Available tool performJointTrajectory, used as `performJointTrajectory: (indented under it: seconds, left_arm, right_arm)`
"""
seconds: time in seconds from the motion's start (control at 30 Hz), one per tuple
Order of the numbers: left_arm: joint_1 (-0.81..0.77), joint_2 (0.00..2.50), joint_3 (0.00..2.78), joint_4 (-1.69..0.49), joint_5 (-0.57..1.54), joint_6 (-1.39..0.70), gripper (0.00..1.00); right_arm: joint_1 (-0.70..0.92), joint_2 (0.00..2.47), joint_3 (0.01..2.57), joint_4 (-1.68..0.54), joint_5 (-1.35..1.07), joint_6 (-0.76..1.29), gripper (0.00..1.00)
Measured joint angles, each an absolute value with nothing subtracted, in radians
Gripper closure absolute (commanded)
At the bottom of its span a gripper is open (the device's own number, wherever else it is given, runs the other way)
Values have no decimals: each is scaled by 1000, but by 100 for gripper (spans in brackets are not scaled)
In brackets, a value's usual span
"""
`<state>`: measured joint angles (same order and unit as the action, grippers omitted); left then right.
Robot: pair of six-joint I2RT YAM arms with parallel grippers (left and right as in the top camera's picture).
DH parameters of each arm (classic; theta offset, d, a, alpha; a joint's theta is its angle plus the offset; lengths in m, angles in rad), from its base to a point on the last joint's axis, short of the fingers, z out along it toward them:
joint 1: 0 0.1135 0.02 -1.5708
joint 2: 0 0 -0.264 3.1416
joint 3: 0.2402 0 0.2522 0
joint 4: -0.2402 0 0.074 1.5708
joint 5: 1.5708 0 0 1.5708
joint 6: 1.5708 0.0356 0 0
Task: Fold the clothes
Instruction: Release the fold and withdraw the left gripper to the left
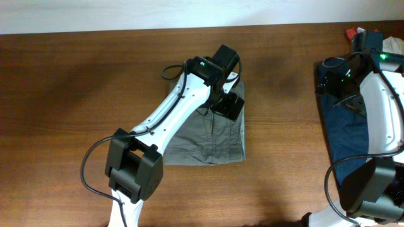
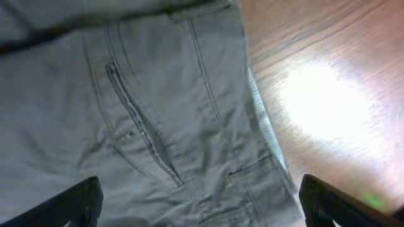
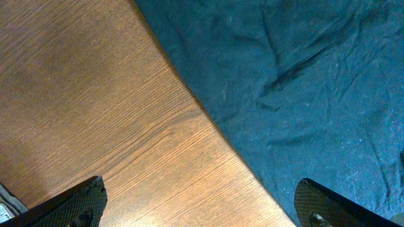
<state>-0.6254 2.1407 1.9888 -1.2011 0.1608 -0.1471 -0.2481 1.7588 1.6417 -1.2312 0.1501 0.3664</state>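
The grey shorts (image 1: 214, 135) lie folded into a rough rectangle at the table's middle. My left gripper (image 1: 228, 104) hovers over their far right part, open and empty. In the left wrist view the grey shorts (image 2: 151, 120) fill most of the frame, with a slit pocket and the right edge showing, and the left gripper (image 2: 202, 208) is spread wide above them. The dark navy garment (image 1: 344, 135) lies at the right edge of the table. My right gripper (image 1: 331, 79) is over its far left edge, open and empty. In the right wrist view the navy garment (image 3: 303, 82) meets bare wood between the right gripper's fingers (image 3: 202, 205).
The brown wooden table (image 1: 82, 82) stretches bare to the left. Coloured items (image 1: 379, 38) sit at the far right corner. My left arm (image 1: 164, 120) crosses over the shorts' left part. My right arm (image 1: 385, 107) lies over the navy garment.
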Motion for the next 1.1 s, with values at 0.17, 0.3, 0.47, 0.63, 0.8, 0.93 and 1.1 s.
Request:
performJointTrajectory:
  seconds: [0.17, 0.3, 0.47, 0.63, 0.8, 0.93, 1.1]
  left_arm:
    - [-625, 2141, 2004, -1293, 169, -155, 76]
    - [-629, 2140, 1896, -1253, 203, -157, 99]
    - [-702, 2141, 1629, -973, 335, -171, 99]
    - [-787, 2141, 1522, -869, 393, -205, 91]
    - [-803, 2141, 1536, -868, 405, -241, 85]
    - [-775, 2139, 1650, -957, 392, -260, 25]
    - [-628, 2065, 1860, -1117, 263, -273, 1]
  right_arm:
    - [-248, 1759, 1642, -1231, 150, 366, 2]
    - [-248, 1759, 1642, -1231, 150, 367, 2]
    - [-248, 1759, 1642, -1232, 150, 367, 2]
    - [-248, 1759, 1642, -1231, 150, 367, 2]
    - [-248, 1759, 1642, -1231, 150, 367, 2]
    - [-248, 1759, 1642, -1231, 150, 366, 1]
    - [-248, 1759, 1642, -1231, 150, 367, 2]
